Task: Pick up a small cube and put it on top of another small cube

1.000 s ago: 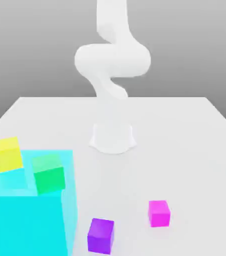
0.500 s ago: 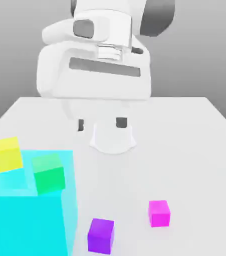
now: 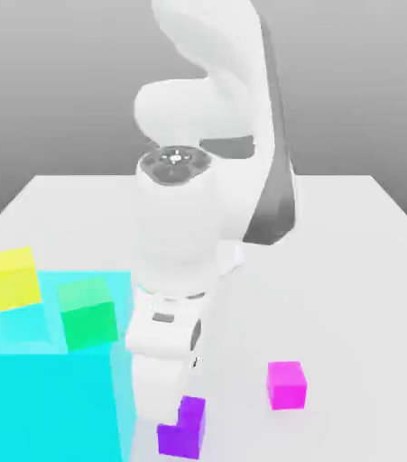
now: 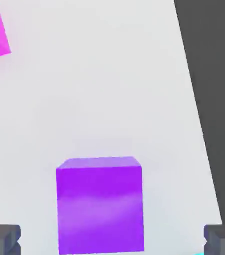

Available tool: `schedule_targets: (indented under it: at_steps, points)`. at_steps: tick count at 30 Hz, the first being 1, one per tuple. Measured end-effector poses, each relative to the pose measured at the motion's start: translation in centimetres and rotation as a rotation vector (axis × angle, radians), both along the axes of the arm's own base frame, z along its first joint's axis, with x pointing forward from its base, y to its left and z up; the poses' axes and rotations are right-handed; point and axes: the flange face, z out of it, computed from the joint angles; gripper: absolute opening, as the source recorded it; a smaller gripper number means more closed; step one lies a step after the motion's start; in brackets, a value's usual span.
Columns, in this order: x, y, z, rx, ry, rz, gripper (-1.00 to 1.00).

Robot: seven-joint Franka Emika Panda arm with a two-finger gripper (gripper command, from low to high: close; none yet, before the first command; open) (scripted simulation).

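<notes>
The arm is on the approach step. Its claw (image 4: pixel 112 240) hangs spread to its widest and holds nothing, the two dark fingertips (image 4: pixel 2 238) standing either side of the small matte purple cube (image 4: pixel 100 204), with space left on both flanks. That cube (image 3: pixel 187 429) sits on the pale grey bench (image 3: pixel 360 271), just beside the big translucent cyan cube (image 3: pixel 49 397) and partly hidden behind the white wrist in the exterior view. The next move probably calls for a short descent until the fingertips bracket the purple cube's side faces, then a close and a lift. The small magenta-pink cube (image 3: pixel 286 384), near the purple one and farther from the cyan cube, looks the likely resting place. Counted: one purple cube, one magenta-pink, one cyan, one small yellow cube (image 3: pixel 13 278) and one small green cube (image 3: pixel 87 312), both seen against the cyan cube's top.
</notes>
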Motion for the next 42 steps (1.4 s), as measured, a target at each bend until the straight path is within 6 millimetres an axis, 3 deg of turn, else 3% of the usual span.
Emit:
schedule_targets:
  at_steps: [2, 3, 10, 18, 23, 27, 30, 37, 39, 42]
  points:
    - [-0.1, 0.0, -2.5, 0.000, 0.002, 0.003, 0.00]
    - [-0.2, 0.0, -3.3, 0.000, 0.002, 0.004, -1.00]
    - [-0.2, 0.0, -3.2, 0.001, 0.004, 0.004, -1.00]
    - [0.6, 0.8, 5.2, 0.009, 0.000, -0.046, -1.00]
    - [2.4, -0.7, 13.2, 0.006, -0.013, -0.256, -1.00]
    - [2.6, -1.6, 20.2, 0.019, -0.023, -0.427, -1.00]
    - [2.1, -4.1, 23.6, 0.020, -0.027, -0.538, -1.00]
    - [-0.4, -12.0, 28.8, 0.022, -0.019, -0.791, -1.00]
    - [-1.4, -14.4, 29.8, 0.025, -0.012, -0.860, -1.00]
    - [-2.8, -18.0, 29.7, 0.012, 0.000, -0.933, -1.00]
